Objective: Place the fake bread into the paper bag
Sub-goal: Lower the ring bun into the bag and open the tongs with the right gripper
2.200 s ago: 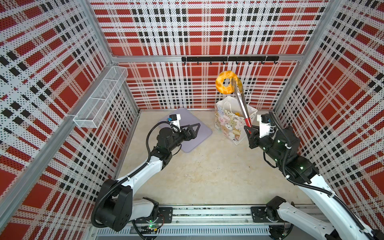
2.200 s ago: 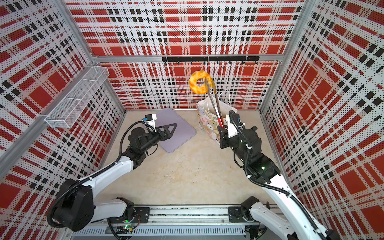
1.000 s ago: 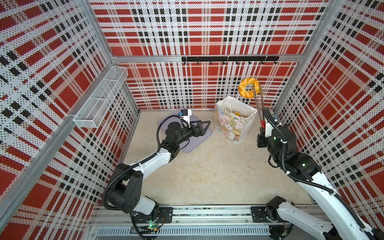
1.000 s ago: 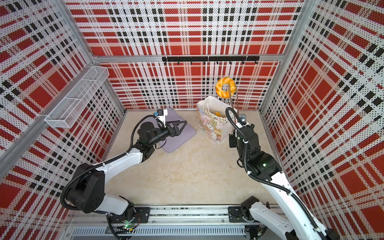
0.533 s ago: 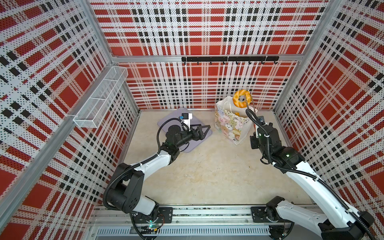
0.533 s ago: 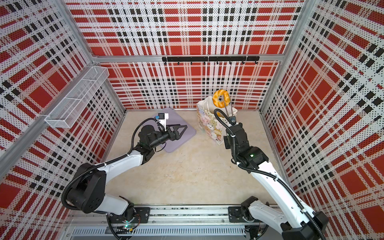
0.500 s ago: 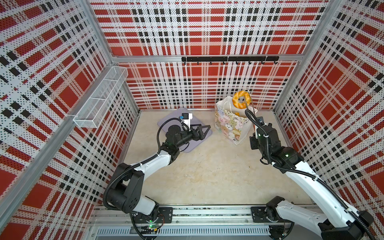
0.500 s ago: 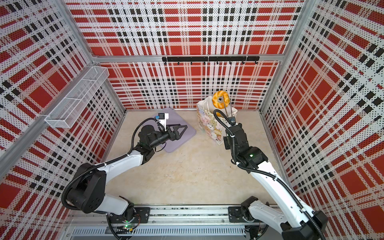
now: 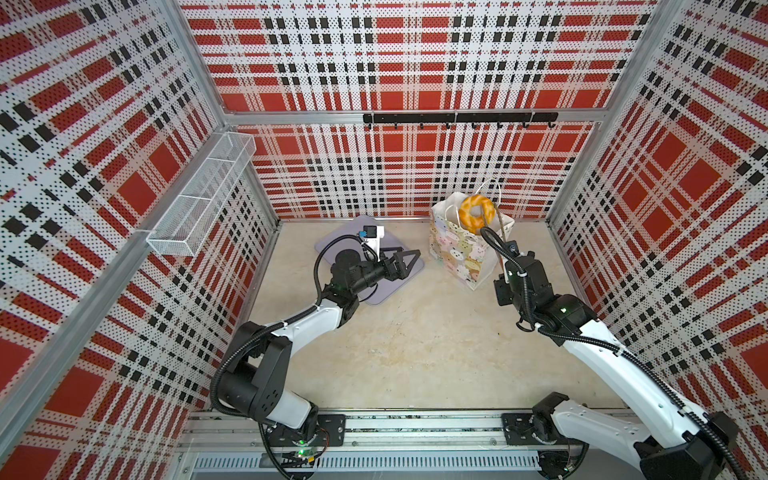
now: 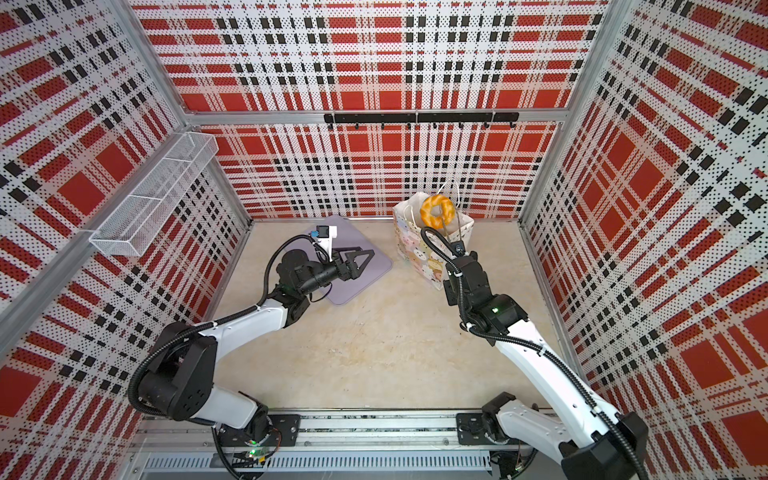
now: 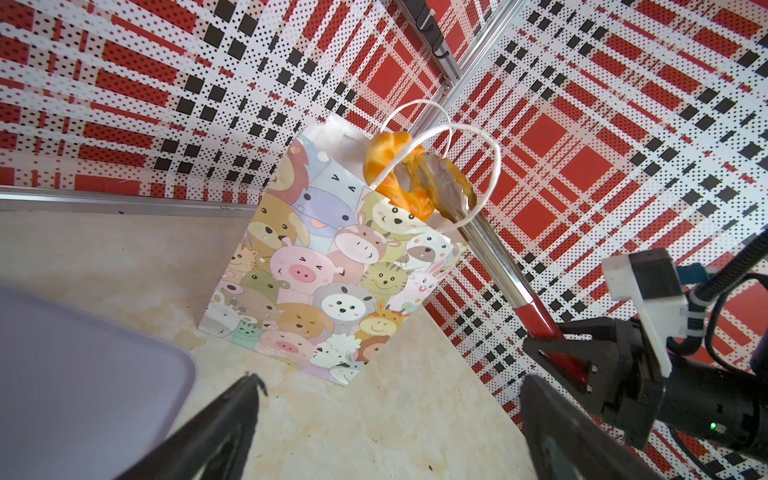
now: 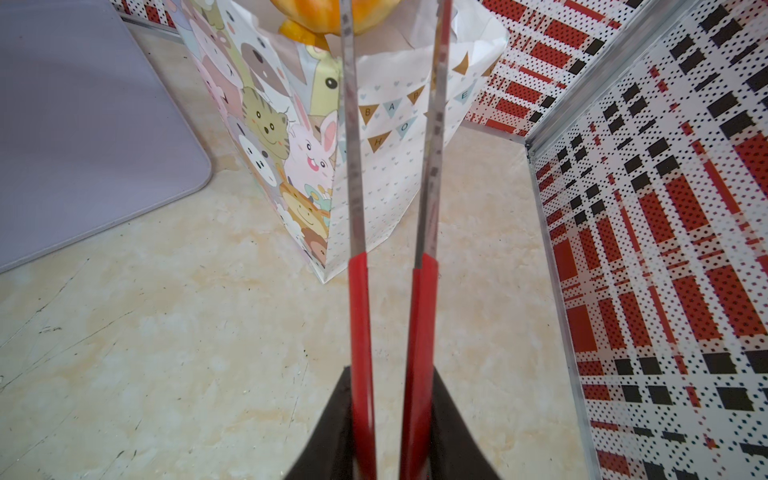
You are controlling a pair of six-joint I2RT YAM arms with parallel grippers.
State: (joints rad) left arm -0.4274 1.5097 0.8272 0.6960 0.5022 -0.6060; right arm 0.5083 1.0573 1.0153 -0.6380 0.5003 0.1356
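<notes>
One doughnut (image 9: 476,213) hangs over the paper bag (image 9: 457,253) mouth, pinched in tongs (image 12: 358,291) that your right gripper (image 12: 390,374) squeezes by the red handles.
The long tongs keep that gripper low and back from the flimsy bag, with the doughnut well ahead and above it. Letting go looks like the next move. Your left gripper (image 11: 388,376) is spread wide and holds nothing, parked over the tray (image 11: 83,374), I'd say to stay clear.

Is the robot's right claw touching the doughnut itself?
Apart. In the left wrist view the right gripper grips only the red handles of the tongs, while the doughnut sits at their far tips, above the paper bag.
</notes>
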